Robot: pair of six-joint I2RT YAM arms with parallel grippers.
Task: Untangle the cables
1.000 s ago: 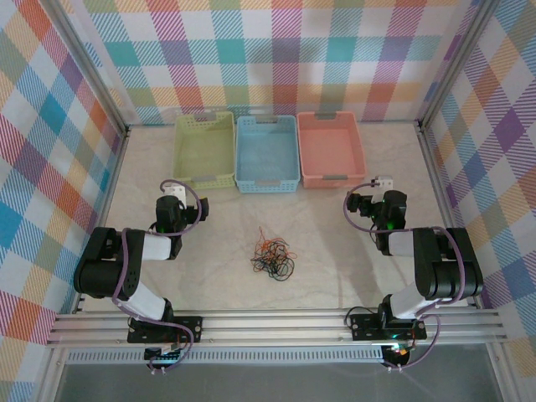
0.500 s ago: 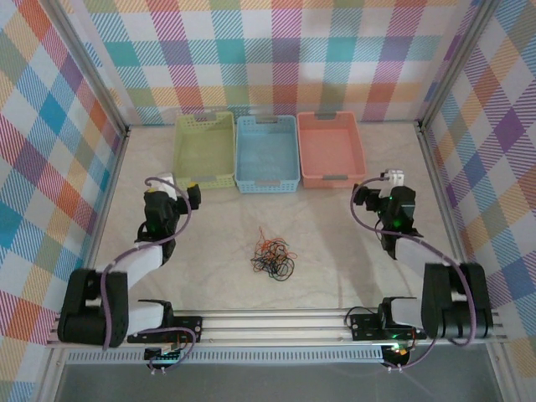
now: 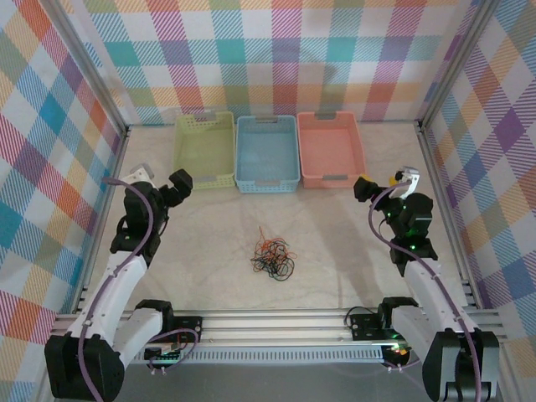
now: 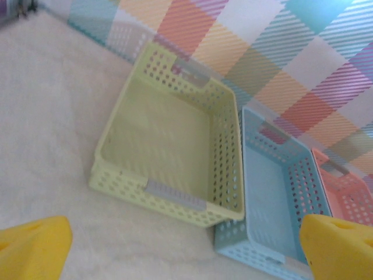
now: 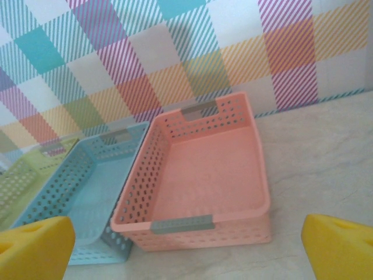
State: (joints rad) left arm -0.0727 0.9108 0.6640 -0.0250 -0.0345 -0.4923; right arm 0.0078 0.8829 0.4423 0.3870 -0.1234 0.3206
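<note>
- The cables point(image 3: 273, 256) lie as one loose knot of black and orange wires on the table point(image 3: 335, 260), midway between the arms and well short of the blue basket point(image 3: 267, 183). Nothing touches them.
- The wires are very thin and lie flat, so closing pads could slip off them. They could also pinch several strands at once and lift the whole clump instead of one wire.
- A hard pull on a single strand could tighten the knot or drag it across the table, unless the other arm pins it.
- The left gripper point(image 3: 179, 182) is spread fully wide and holds nothing. It hangs by the green basket's point(image 3: 205, 178) near-left corner, well apart from the knot.
- The right gripper point(image 3: 363, 188) is likewise wide open and empty, beside the pink basket's point(image 3: 333, 178) near-right corner.
- Both wrist cameras face the baskets rather than the knot, so any reach inward begins with little close-up guidance and may land off target.
- Both arms must meet over one small clump, so their fingers could clash there.
- The baskets stand just beside both grippers, and a careless swing could knock one.
</note>
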